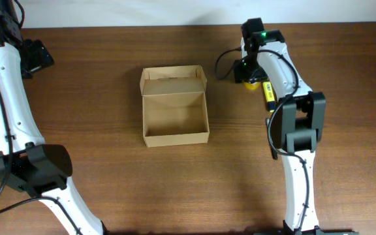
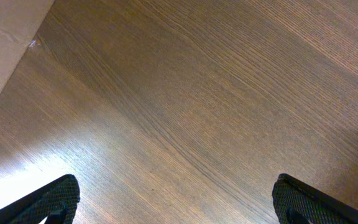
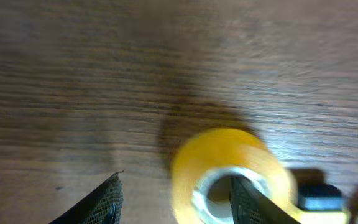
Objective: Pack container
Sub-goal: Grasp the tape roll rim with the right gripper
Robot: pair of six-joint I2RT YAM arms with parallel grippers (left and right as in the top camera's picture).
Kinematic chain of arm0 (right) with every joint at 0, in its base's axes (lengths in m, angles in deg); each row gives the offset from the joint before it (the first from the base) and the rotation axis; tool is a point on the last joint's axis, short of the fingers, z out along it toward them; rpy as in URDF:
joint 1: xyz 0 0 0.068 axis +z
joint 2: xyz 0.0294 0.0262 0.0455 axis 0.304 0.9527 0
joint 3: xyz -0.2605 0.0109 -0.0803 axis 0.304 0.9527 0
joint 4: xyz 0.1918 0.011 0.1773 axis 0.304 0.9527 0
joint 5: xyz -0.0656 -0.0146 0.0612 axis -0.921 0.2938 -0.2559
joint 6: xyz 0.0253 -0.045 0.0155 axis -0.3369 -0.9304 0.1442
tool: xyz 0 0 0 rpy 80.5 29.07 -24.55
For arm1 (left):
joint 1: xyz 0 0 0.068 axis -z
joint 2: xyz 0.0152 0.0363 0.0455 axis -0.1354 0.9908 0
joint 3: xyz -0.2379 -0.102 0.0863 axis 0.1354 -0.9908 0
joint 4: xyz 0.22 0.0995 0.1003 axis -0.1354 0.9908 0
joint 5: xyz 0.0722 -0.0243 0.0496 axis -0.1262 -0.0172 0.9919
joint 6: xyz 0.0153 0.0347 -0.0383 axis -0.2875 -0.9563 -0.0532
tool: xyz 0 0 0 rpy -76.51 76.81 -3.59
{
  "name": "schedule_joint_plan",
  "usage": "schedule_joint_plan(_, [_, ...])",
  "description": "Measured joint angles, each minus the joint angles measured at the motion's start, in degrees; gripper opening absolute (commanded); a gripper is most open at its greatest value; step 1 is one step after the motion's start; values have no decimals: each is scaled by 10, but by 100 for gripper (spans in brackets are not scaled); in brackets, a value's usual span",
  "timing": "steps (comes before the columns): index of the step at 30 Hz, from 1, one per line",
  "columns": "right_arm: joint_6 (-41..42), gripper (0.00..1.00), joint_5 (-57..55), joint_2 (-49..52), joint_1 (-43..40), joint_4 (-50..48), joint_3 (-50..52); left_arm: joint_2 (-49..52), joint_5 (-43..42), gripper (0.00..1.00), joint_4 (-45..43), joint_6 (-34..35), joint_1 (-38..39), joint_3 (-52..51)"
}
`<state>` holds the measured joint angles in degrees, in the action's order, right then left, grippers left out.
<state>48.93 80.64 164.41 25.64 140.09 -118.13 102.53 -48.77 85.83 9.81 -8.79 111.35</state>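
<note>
The container (image 1: 175,136) is an open tan cardboard box at the table's middle, with its flap lid (image 1: 173,77) standing up at the far side; its inside looks empty. My right gripper (image 1: 247,70) is at the back right, over a yellow tape roll (image 1: 252,81). In the right wrist view the gripper (image 3: 176,194) is open. One finger is inside the hole of the tape roll (image 3: 225,152) and the other is outside it, on the left. My left gripper (image 1: 38,55) is far left of the box, open and empty over bare wood (image 2: 176,200).
A yellow and black pen-like object (image 1: 267,93) lies just right of the tape roll; a dark and blue part of something shows in the right wrist view (image 3: 319,196). A pale tan surface (image 2: 2,43) fills the top left corner of the left wrist view.
</note>
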Motion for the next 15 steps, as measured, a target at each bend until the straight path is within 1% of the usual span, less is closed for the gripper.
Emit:
schedule_joint_plan(4, [0,54,6,7,0,2,0,0,0,100,0,0,0,0])
schedule_joint_plan(5, [0,51,6,7,0,2,0,0,0,100,-1,0,0,0])
schedule_joint_plan(7, [1,42,7,7,0,1,0,0,0,100,-1,0,0,0])
schedule_joint_plan(8, [1,34,6,7,0,0,0,0,0,100,-1,0,0,0])
schedule_joint_plan(10, [0,14,6,7,0,-1,0,0,0,100,-1,0,0,0])
schedule_joint_plan(11, [0,7,6,7,0,-1,0,0,0,100,-1,0,0,0])
schedule_joint_plan(12, [-1,4,7,7,0,-1,0,0,0,100,-1,0,0,0])
schedule_joint_plan(15, [2,4,8,7,0,2,-2,0,0,100,-1,0,0,0])
